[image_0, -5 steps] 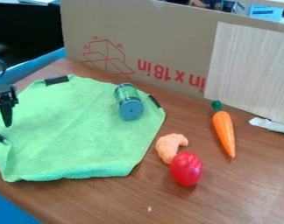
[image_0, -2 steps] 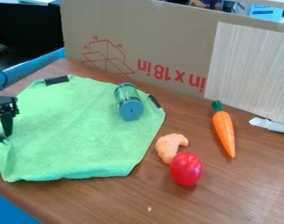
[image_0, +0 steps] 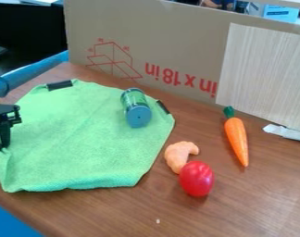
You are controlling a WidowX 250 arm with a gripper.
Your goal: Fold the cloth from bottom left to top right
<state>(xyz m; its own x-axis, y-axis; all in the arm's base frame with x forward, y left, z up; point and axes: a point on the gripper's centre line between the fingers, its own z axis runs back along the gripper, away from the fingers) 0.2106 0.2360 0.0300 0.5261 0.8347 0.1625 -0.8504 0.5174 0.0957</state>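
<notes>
The cloth (image_0: pixel 84 143) lies at the left side of the table (image_0: pixel 258 203), and on its right rear part there is the can (image_0: pixel 137 110). To the right of the cloth's front part lies the toy croissant (image_0: pixel 179 155), and just before this one, slightly to the right, is the toy tomato (image_0: pixel 196 178). The toy carrot (image_0: pixel 236 139) lies farther right and more behind. Behind all these things stands the cardboard sheet (image_0: pixel 146 28), with the panel (image_0: pixel 264 74) before its right part.
</notes>
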